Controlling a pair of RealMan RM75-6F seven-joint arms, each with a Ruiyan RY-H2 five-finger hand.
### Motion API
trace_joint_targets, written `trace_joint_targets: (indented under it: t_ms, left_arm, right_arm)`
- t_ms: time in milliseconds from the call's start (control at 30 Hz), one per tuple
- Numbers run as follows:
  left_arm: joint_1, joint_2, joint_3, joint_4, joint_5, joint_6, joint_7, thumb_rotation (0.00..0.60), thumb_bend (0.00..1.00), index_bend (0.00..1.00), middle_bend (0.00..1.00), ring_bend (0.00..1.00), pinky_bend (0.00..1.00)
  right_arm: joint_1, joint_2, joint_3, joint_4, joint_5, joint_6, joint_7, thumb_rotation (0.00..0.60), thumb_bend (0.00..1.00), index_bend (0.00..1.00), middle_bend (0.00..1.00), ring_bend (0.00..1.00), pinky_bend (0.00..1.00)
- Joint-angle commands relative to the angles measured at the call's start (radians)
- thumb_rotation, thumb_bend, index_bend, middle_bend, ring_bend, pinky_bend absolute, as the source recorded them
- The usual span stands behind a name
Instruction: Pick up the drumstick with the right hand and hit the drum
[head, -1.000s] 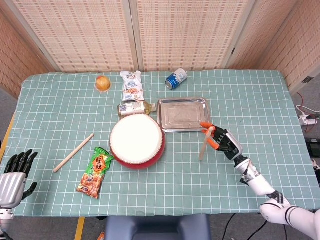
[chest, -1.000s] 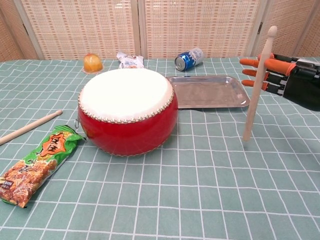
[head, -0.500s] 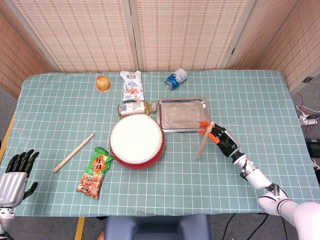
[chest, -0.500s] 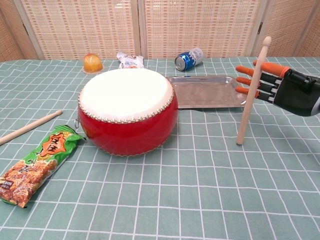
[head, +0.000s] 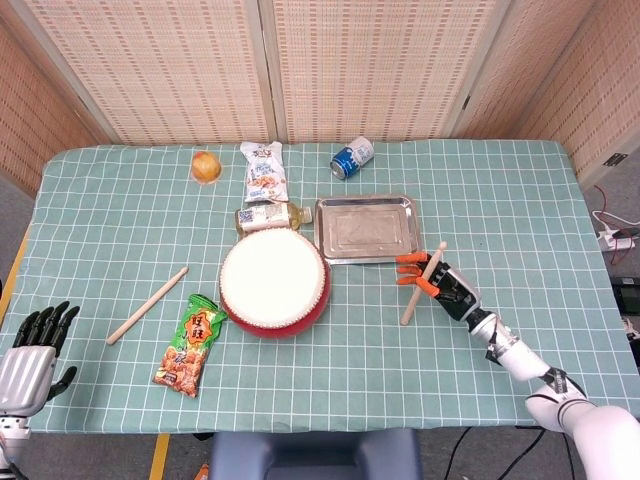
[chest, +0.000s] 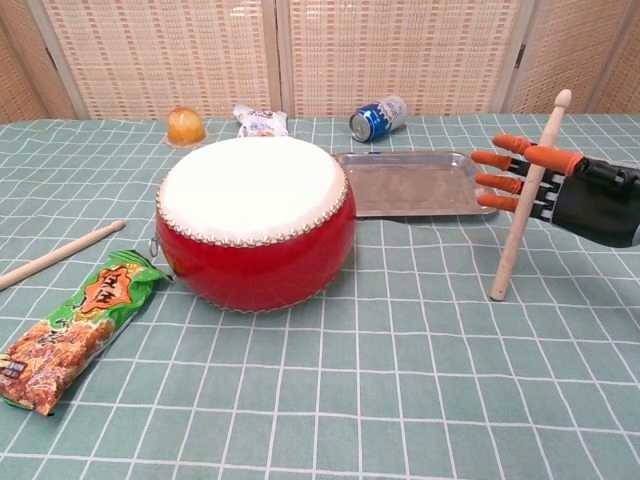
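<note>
The red drum (head: 273, 285) with its white skin stands mid-table, also large in the chest view (chest: 255, 215). My right hand (head: 443, 285) is to its right, near the tray's front corner, and pinches a wooden drumstick (head: 420, 287) partway up the shaft. That drumstick (chest: 512, 250) stands steeply, top leaning right, with its lower tip at the tablecloth. The hand's (chest: 570, 190) orange-tipped fingers (chest: 497, 181) stretch toward the drum. My left hand (head: 30, 350) hangs empty, fingers apart, off the table's front left corner.
A second drumstick (head: 147, 305) lies left of the drum, beside a green snack packet (head: 192, 345). A steel tray (head: 365, 228) sits behind the right hand. A bottle (head: 265, 216), snack bag (head: 264, 172), blue can (head: 352, 157) and orange jelly cup (head: 206, 166) lie farther back.
The held drumstick swayed left toward the drum, then back right, and now leans further right. The right hand shifted slightly with it. The left hand stayed put.
</note>
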Motion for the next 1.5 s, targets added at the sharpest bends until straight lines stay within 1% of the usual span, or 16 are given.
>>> trace_joint_targets:
  t_ms: [33, 167, 467, 700, 800, 967, 1033, 1200, 1300, 1433, 1500]
  left_arm:
    - [0.001, -0.001, 0.000, 0.002, -0.002, -0.001, -0.001, 0.600, 0.24, 0.00, 0.00, 0.00, 0.02]
    - [0.000, -0.003, 0.001, 0.003, -0.004, -0.003, -0.002, 0.600, 0.24, 0.00, 0.00, 0.00, 0.02]
    - [-0.002, -0.008, 0.001, 0.008, -0.003, -0.007, -0.005, 0.600, 0.24, 0.00, 0.00, 0.00, 0.02]
    - [0.000, -0.008, 0.003, 0.008, -0.010, -0.013, -0.005, 0.600, 0.24, 0.00, 0.00, 0.00, 0.02]
    - [0.000, -0.011, 0.004, 0.011, -0.011, -0.014, -0.008, 0.600, 0.24, 0.00, 0.00, 0.00, 0.02]
    - [0.002, -0.013, 0.004, 0.015, -0.012, -0.013, -0.011, 0.600, 0.24, 0.00, 0.00, 0.00, 0.02]
    - [0.002, -0.013, 0.004, 0.016, -0.012, -0.013, -0.013, 0.600, 0.24, 0.00, 0.00, 0.00, 0.02]
    - [0.003, -0.016, 0.005, 0.021, -0.013, -0.015, -0.018, 0.600, 0.24, 0.00, 0.00, 0.00, 0.02]
    - [0.003, -0.017, 0.005, 0.023, -0.012, -0.015, -0.020, 0.600, 0.24, 0.00, 0.00, 0.00, 0.02]
    - [0.003, -0.019, 0.005, 0.027, -0.014, -0.016, -0.023, 0.600, 0.24, 0.00, 0.00, 0.00, 0.02]
    - [0.003, -0.020, 0.005, 0.029, -0.015, -0.017, -0.024, 0.600, 0.24, 0.00, 0.00, 0.00, 0.02]
  right_arm:
    - [-0.004, -0.004, -0.014, 0.009, -0.010, 0.012, -0.003, 0.600, 0.41, 0.38, 0.28, 0.29, 0.36]
    - [-0.010, -0.004, -0.040, 0.015, -0.028, 0.027, -0.030, 0.600, 0.41, 0.42, 0.31, 0.32, 0.41]
    - [-0.016, -0.004, -0.073, 0.006, -0.036, 0.017, -0.084, 0.600, 0.38, 0.47, 0.32, 0.33, 0.41]
    - [-0.012, -0.017, -0.095, -0.004, -0.045, -0.002, -0.144, 0.600, 0.29, 0.47, 0.32, 0.34, 0.41]
    - [-0.004, -0.020, -0.094, -0.013, -0.041, -0.012, -0.166, 0.600, 0.24, 0.48, 0.32, 0.35, 0.42]
    - [-0.006, -0.031, -0.095, -0.031, -0.032, -0.026, -0.207, 0.600, 0.13, 0.48, 0.35, 0.39, 0.48]
    - [-0.004, -0.037, -0.096, -0.032, -0.031, -0.034, -0.229, 0.600, 0.11, 0.49, 0.36, 0.41, 0.49]
    - [-0.002, -0.047, -0.080, -0.057, -0.009, -0.053, -0.287, 0.600, 0.11, 0.55, 0.44, 0.51, 0.58]
    - [-0.002, -0.051, -0.061, -0.079, 0.015, -0.069, -0.314, 0.600, 0.11, 0.63, 0.53, 0.61, 0.65]
    - [0.000, -0.052, -0.038, -0.117, 0.047, -0.099, -0.348, 0.600, 0.11, 0.76, 0.67, 0.77, 0.82]
    - [0.003, -0.051, -0.031, -0.132, 0.058, -0.120, -0.368, 0.600, 0.11, 0.80, 0.72, 0.83, 0.88]
